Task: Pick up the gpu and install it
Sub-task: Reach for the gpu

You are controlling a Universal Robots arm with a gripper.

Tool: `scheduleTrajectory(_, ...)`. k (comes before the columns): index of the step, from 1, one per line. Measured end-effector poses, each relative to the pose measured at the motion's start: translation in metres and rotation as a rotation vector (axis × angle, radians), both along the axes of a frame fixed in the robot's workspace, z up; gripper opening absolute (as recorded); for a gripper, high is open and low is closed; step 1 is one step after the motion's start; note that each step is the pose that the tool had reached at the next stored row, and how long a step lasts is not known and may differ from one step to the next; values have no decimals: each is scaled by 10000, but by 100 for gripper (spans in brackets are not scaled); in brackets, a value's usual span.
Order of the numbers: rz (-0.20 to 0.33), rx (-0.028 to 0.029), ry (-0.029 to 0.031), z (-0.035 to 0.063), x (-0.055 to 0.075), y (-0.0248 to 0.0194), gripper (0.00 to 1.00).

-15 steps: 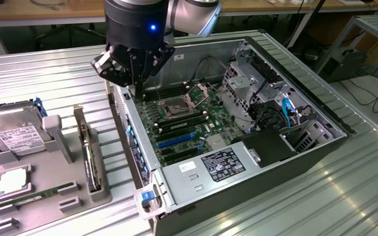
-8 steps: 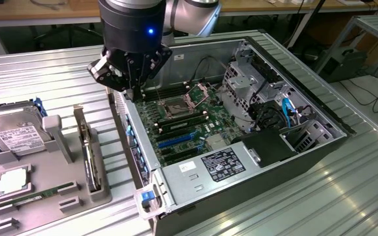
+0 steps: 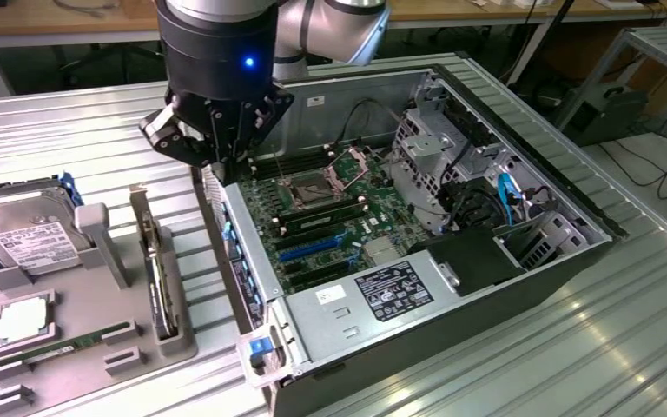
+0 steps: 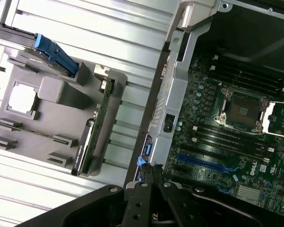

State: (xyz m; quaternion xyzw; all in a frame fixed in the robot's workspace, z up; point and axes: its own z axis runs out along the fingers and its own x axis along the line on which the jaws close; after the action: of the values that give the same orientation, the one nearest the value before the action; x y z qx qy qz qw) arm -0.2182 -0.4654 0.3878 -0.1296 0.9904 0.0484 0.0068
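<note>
The gpu stands on edge in a slot of the grey holder, on the exterior view's left, its metal end bracket toward the back. In the wrist view the gpu is a thin dark strip in that holder. My gripper hangs over the left wall of the open computer case, between the holder and the motherboard. Its fingertips are pressed together with nothing between them. The blue expansion slot lies bare on the board.
The holder also carries a hard drive, a processor chip and a green memory stick. Inside the case are the open processor socket, a power supply and drive cages. Ribbed metal tabletop surrounds everything.
</note>
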Motion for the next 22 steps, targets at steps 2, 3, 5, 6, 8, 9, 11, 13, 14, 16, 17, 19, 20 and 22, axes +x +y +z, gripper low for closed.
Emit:
scheduleTrajectory(2,-189,0,0,-6,-4,0,11)
scheduleTrajectory(3,-284,1,-1,-9,-7,0,11)
scheduleTrajectory(5,-463,3,-2,-14,-13,0,11)
scheduleTrajectory(6,-559,3,-2,-16,-17,0,11)
scheduleTrajectory(8,-739,2,-1,-18,-24,0,11)
scheduleTrajectory(9,-826,2,-1,-19,-29,0,11)
scheduleTrajectory(11,-916,5,-1,-19,-56,0,11)
scheduleTrajectory(13,-922,9,-1,-19,-125,0,11)
scheduleTrajectory(14,-922,9,-1,-19,-164,0,11)
scheduleTrajectory(16,-923,9,-1,-20,-244,0,11)
scheduleTrajectory(17,-930,9,-2,-21,-276,0,11)
scheduleTrajectory(19,-994,9,0,-22,-311,1,11)
scheduleTrajectory(20,-1030,9,0,-23,-327,1,11)
scheduleTrajectory(22,-1096,9,-1,-27,-364,1,11)
